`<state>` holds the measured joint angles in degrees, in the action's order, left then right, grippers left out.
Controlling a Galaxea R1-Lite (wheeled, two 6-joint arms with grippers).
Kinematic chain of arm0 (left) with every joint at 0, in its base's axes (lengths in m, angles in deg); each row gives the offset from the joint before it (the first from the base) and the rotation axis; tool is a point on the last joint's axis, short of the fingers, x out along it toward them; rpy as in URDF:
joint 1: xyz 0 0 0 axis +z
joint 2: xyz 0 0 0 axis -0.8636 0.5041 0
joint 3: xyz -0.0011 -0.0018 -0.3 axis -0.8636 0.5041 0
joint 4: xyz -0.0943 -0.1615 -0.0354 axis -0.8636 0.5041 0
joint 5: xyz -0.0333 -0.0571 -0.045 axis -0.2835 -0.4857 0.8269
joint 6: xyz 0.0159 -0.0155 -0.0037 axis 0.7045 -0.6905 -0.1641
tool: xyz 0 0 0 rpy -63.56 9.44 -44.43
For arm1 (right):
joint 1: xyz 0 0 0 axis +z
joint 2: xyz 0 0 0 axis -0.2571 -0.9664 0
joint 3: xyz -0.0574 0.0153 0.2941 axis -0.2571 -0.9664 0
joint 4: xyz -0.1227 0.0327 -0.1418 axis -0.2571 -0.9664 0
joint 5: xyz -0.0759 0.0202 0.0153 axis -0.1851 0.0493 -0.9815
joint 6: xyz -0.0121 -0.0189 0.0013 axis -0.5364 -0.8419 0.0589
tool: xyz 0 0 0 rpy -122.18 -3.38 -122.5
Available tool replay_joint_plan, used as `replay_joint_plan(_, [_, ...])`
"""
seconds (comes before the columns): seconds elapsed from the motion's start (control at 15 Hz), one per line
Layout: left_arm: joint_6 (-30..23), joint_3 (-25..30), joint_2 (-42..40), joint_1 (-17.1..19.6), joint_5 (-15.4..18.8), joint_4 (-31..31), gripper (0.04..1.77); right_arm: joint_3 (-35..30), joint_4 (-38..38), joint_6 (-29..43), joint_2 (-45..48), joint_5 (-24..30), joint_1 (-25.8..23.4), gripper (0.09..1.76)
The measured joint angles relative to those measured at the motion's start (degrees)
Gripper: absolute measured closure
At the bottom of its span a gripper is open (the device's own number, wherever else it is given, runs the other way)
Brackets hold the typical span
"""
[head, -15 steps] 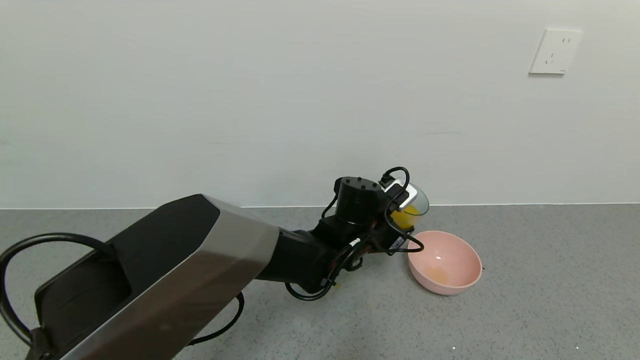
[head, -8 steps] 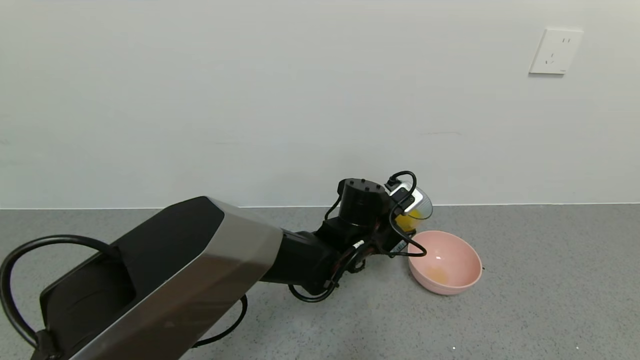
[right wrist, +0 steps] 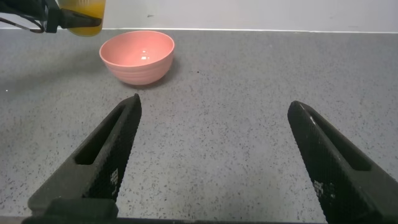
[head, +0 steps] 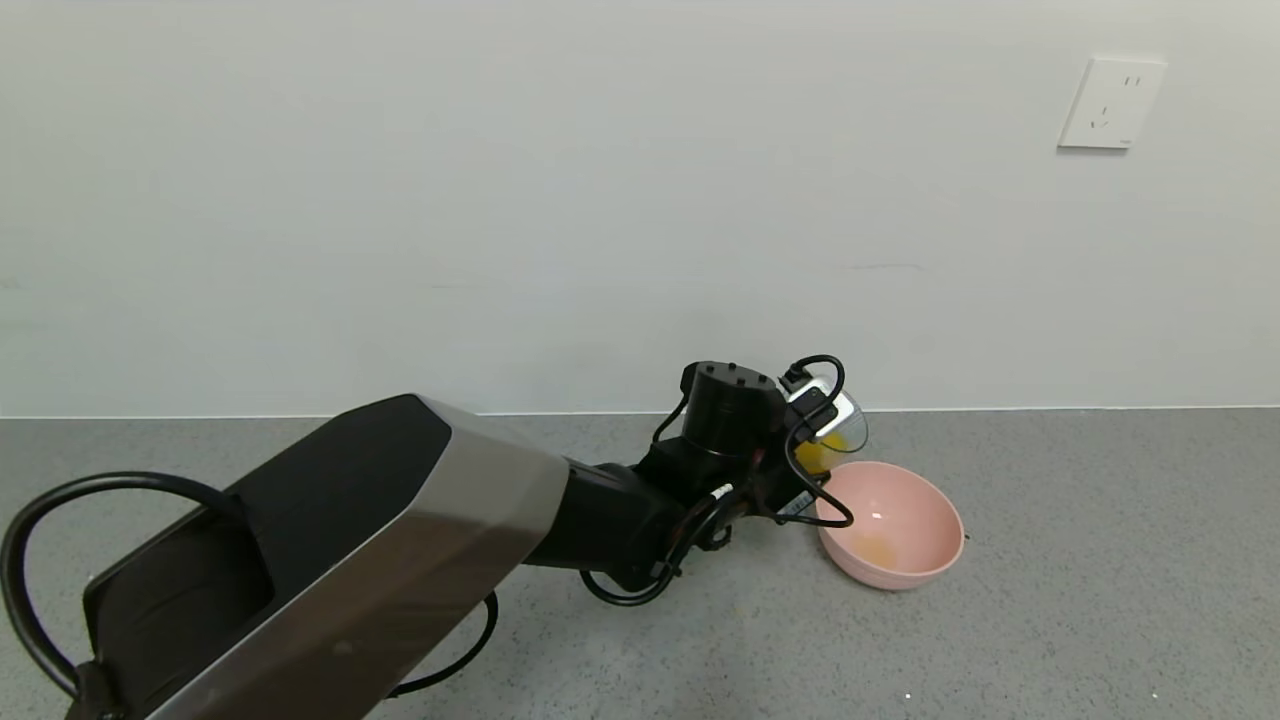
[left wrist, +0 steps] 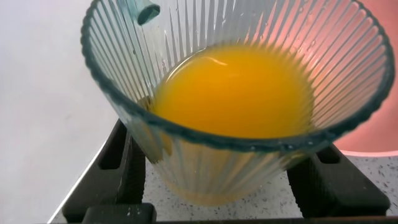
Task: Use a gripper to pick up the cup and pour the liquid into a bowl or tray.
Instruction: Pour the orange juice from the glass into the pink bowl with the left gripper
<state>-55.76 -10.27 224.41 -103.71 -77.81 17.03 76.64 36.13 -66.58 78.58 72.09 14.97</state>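
Orange juice (left wrist: 233,90) fills tilted cup (head: 838,432), gripped by left pincer (left wrist: 230,180) beside pink bowl (head: 905,560) rim. Pour step underway; next needs more tilt over bowl. Right pincer (right wrist: 217,162) open, idle above bench (right wrist: 249,112).

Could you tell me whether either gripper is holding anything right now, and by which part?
The left gripper holds the cup by its lower sides, a finger on each side. The right gripper is open, holding nothing.

In the head view the wrist and cables hide most of the cup (head: 838,432) and all the left gripper's fingers (only the rim and some juice show). In the left wrist view the cup's (left wrist: 236,99) far rim and the bowl (left wrist: 379,134) are cut off by the edge.
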Motion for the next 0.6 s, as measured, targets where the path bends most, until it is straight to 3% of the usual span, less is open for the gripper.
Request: replay_joint_plan(0.6, [3.61, -2.79, 0.33, -0.22, -2.47, 2.08, 0.53, 0.0, -0.01, 0.0, 0.0, 0.0, -0.02, 0.14])
